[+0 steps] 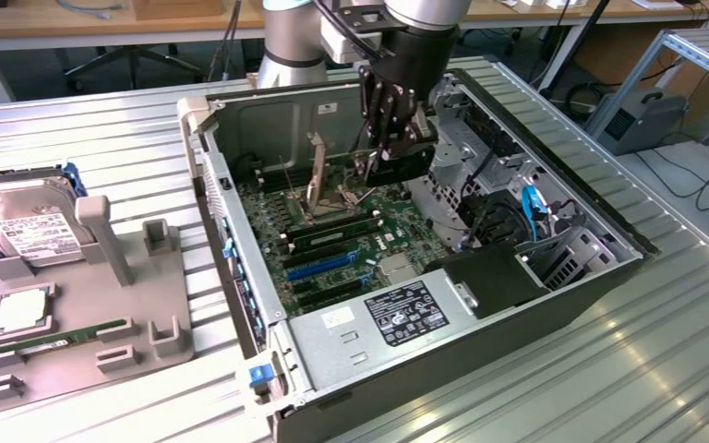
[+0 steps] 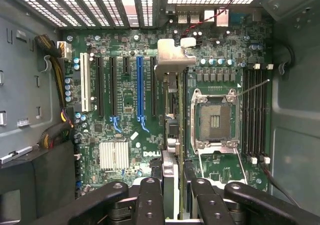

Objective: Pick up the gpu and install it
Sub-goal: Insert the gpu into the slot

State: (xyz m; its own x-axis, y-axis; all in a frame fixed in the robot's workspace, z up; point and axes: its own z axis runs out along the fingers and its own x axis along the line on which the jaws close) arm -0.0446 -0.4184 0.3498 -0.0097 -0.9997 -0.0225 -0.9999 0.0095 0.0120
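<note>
1. Exterior view: my gripper [image 1: 391, 146] reaches down into the open computer case [image 1: 281, 120], which lies on its side.
2. My fingers are clamped on the gpu [image 1: 402, 164]. Here it appears as a dark slab hanging just below them, above the motherboard [image 1: 386, 221].
3. This view alone takes in the grey tray [image 1: 145, 300] at the exterior view's left, well apart from the case. It bears a hard drive [image 1: 29, 231] and a RAM stick [image 1: 66, 334].
4. Wrist view: the gpu [image 2: 171, 65] is seen edge-on. It is a thin strip running away from my gripper [image 2: 174, 187] and ends in its silvery metal bracket.
5. One finger [image 2: 150, 200] stands on each side of the card, pressed against it.
6. This view places the card between the blue slot [image 2: 140, 90] and the CPU socket [image 2: 215, 117].
7. I cannot tell whether its lower edge touches the board.
</note>
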